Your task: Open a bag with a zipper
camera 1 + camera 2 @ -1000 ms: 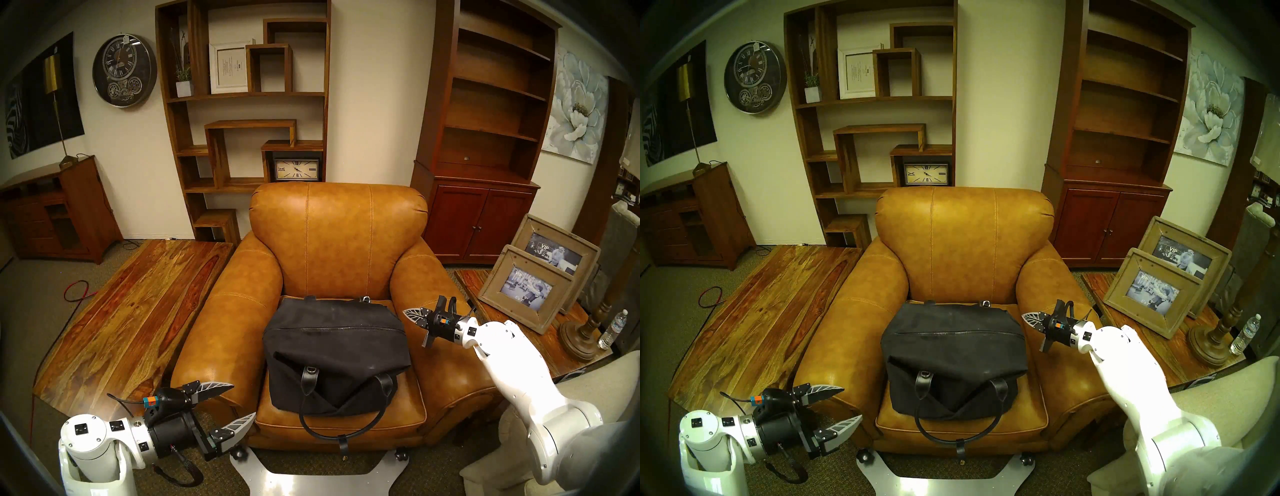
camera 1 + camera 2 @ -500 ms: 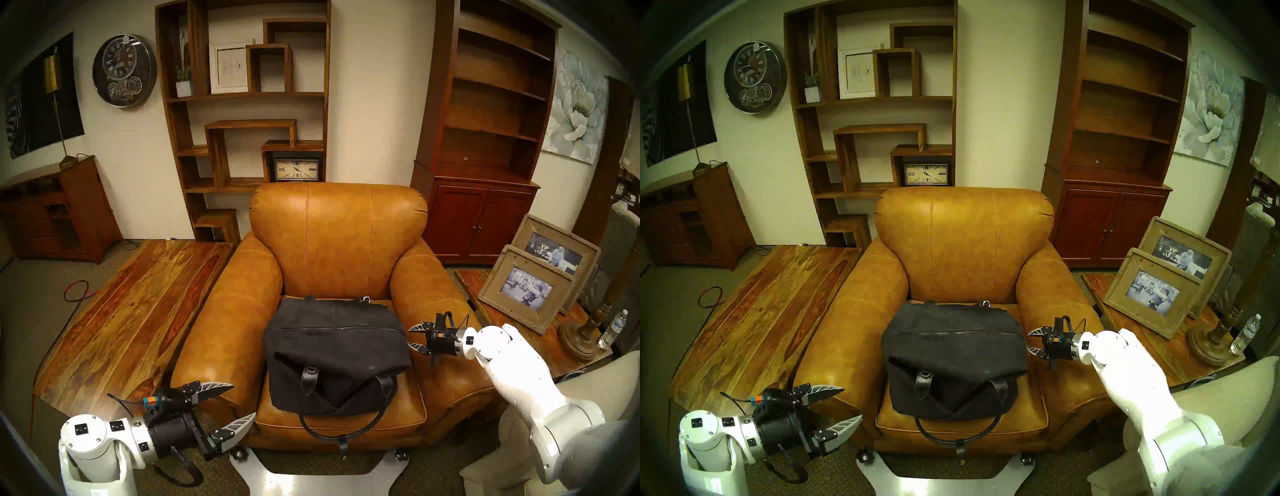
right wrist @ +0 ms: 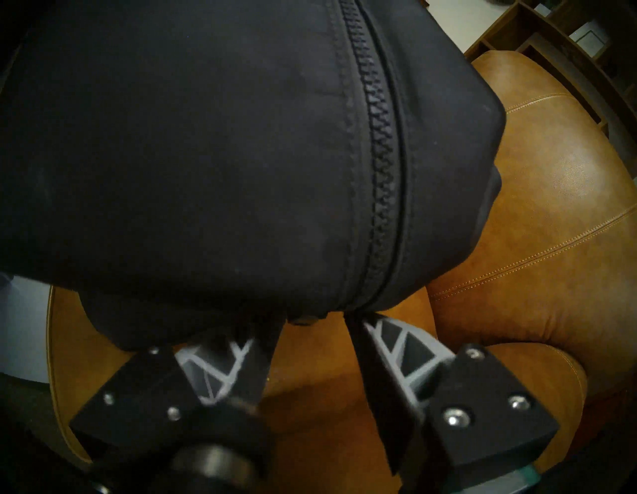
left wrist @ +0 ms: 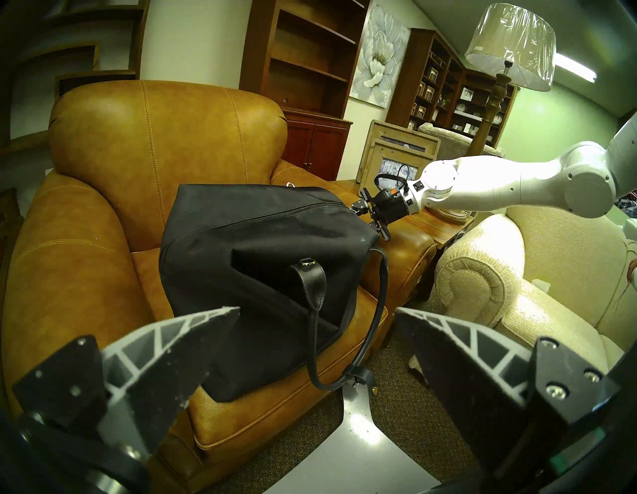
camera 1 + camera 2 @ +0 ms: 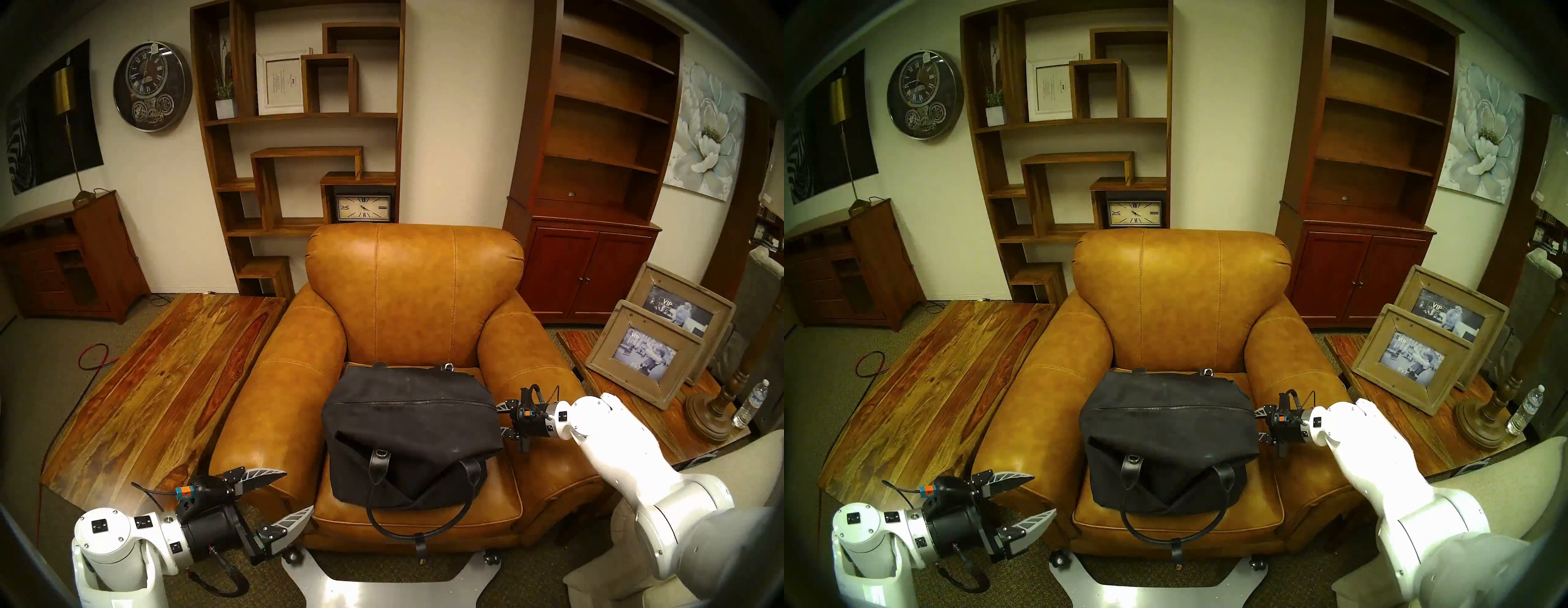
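Observation:
The black canvas bag [image 5: 411, 437] lies on the tan leather armchair's seat [image 5: 424, 516]. Its zipper [image 5: 407, 401] runs shut across the top, nearly full width. A black leather handle [image 5: 384, 524] hangs over the seat's front edge. My right gripper [image 5: 502, 419] is open at the bag's right end, fingers close to the fabric. In the right wrist view the zipper [image 3: 382, 172] ends just at one fingertip [image 3: 365, 324] of this gripper [image 3: 312, 320]; the bag [image 3: 172, 155] fills most of the view's upper part. My left gripper [image 5: 298, 490] is open and empty beside the left armrest's front.
The armchair's armrests [image 5: 547, 407] flank the bag closely. A wooden table [image 5: 161, 382] stands at the left. A side table [image 5: 695, 407] at the right holds picture frames [image 5: 645, 356], a lamp base and a water bottle [image 5: 751, 403]. A cream armchair [image 4: 517, 269] stands at my right.
My right gripper has moved down and left to the bag's right end and turned so both fingers face the bag. The left arm and the bag have not moved.

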Robot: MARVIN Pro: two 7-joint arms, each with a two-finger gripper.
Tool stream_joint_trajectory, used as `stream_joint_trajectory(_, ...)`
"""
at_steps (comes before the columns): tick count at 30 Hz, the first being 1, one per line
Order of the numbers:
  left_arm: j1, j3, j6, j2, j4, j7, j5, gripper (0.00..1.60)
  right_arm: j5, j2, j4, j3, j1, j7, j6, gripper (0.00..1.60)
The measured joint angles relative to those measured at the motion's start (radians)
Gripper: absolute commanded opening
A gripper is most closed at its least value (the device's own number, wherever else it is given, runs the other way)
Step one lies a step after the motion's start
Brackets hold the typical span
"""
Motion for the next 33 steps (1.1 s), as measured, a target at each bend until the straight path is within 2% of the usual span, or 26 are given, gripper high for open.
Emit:
stream_joint_trajectory(7,-0.001,-0.002,0.0,-0.002,0.0,-0.002,0.003,1.6,0.017,0.001,-0.013,0.023,-0.008,0.017,-0.006,1.6)
stream_joint_trajectory(13,-0.003,-0.003,0.0,-0.004,0.0,-0.005,0.005,1.6,0.001,0.014,-0.071,0.045,-0.055,-0.051,-0.002,1.6)
stream_joint_trajectory(33,-0.006,-0.006,0.0,-0.011,0.0,-0.012,0.011,1.6,-0.02,0.02,-0.112,0.063,-0.095,-0.084,0.027,1.6)
